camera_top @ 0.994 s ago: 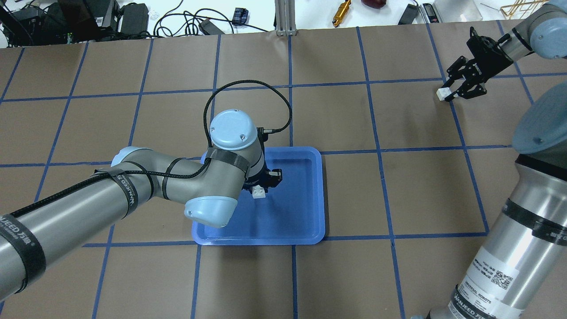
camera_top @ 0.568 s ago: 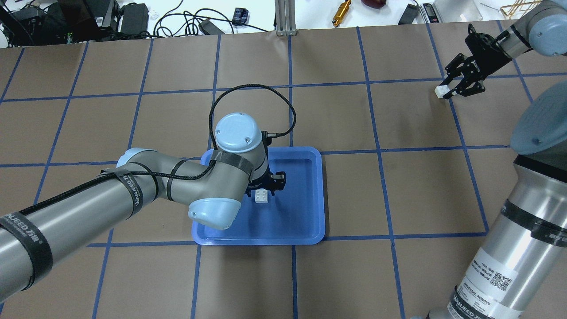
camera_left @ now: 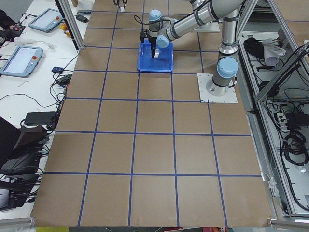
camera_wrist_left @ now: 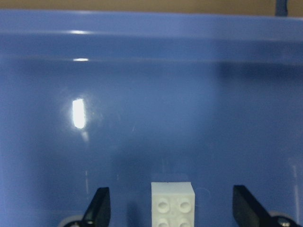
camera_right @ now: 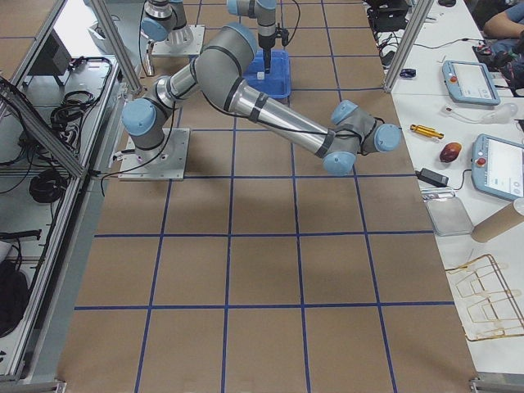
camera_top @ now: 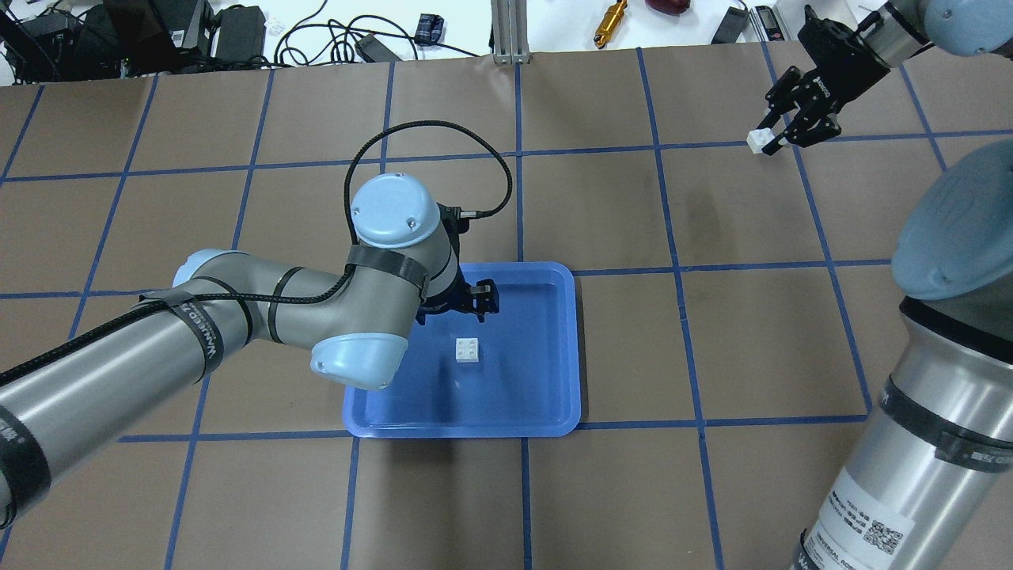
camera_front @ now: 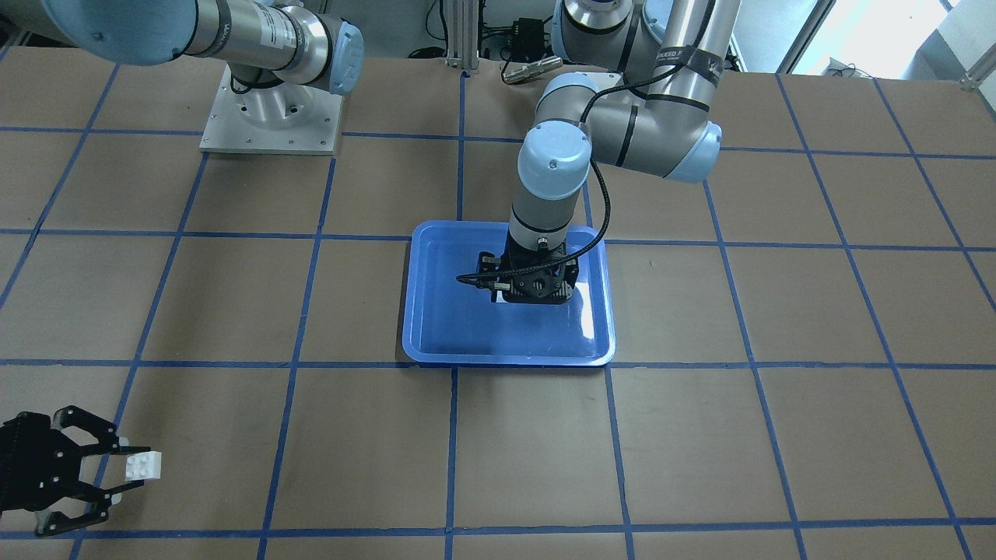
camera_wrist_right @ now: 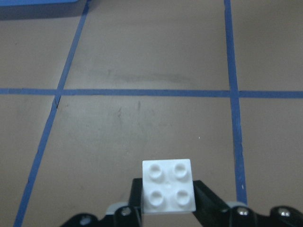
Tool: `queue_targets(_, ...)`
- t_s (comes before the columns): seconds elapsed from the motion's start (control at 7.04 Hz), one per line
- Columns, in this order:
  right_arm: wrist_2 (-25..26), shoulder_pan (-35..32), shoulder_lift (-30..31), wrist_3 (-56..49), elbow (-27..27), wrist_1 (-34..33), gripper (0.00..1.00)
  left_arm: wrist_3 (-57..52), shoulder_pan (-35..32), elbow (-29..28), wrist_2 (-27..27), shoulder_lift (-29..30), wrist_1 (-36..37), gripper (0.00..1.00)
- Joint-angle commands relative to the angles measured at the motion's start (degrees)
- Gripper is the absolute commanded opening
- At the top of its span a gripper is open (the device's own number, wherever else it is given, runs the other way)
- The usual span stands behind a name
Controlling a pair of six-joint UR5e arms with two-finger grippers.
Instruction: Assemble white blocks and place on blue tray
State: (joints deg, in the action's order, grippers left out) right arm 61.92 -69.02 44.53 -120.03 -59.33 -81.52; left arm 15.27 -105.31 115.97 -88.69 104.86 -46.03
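The blue tray (camera_top: pixel 538 380) lies mid-table; it also shows in the front view (camera_front: pixel 467 342) and fills the left wrist view (camera_wrist_left: pixel 142 94). A white block (camera_top: pixel 468 349) rests studs-up on its floor. My left gripper (camera_top: pixel 475 301) hangs open just above the tray, beyond the block. In the left wrist view the block (camera_wrist_left: pixel 173 203) lies between the spread fingers (camera_wrist_left: pixel 99 208) without touching them. The left gripper's body (camera_front: pixel 533 284) hides that block in the front view. My right gripper (camera_top: pixel 768 139) is shut on a second white block (camera_top: pixel 757 141) above the far right of the table. That block also shows in the front view (camera_front: pixel 145 465) and the right wrist view (camera_wrist_right: pixel 169 187).
Brown table paper with a blue tape grid (camera_top: pixel 673 269) surrounds the tray. Cables, tools and a metal post (camera_top: pixel 510 32) line the far edge. The right arm's big links (camera_top: pixel 950 317) stand at the right side. Pendants and tools lie on a side bench (camera_right: pixel 483 123).
My left gripper has opened, left the white block on the tray floor and drawn back toward the tray's far side. My right gripper carried its block farther away and leftward.
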Motion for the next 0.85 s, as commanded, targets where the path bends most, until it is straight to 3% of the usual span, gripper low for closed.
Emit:
queue_targets(0.0,-2.9,-4.3,4.7,8.0,-4.4,-0.8,0.00,-1.4,2.4,0.0,-1.5,-3.0,-3.1,1.00)
queue_targets(0.14,-3.7,-5.7,7.0,12.2,-8.1,-4.8,0.00,-1.4,2.4,-0.1,-4.5,-6.1,-5.9,1.00)
queue_targets(0.43,-4.3,-8.8,12.6,20.1,-18.5,-15.1,0.00,-2.9,2.5,-2.4,-4.9,-11.8,-15.3,1.00)
queue_targets(0.57,-5.4,-9.6,16.0,22.0,-25.2,-19.9,0.00,-3.0,2.4,-2.5,-4.6,-12.9,-16.5,1.00)
queue_targets(0.71,-5.7,-10.6,20.5,24.8,-33.2,-26.0,0.00,-2.2,3.6,-3.0,-0.6,-13.7,-16.1,1.00)
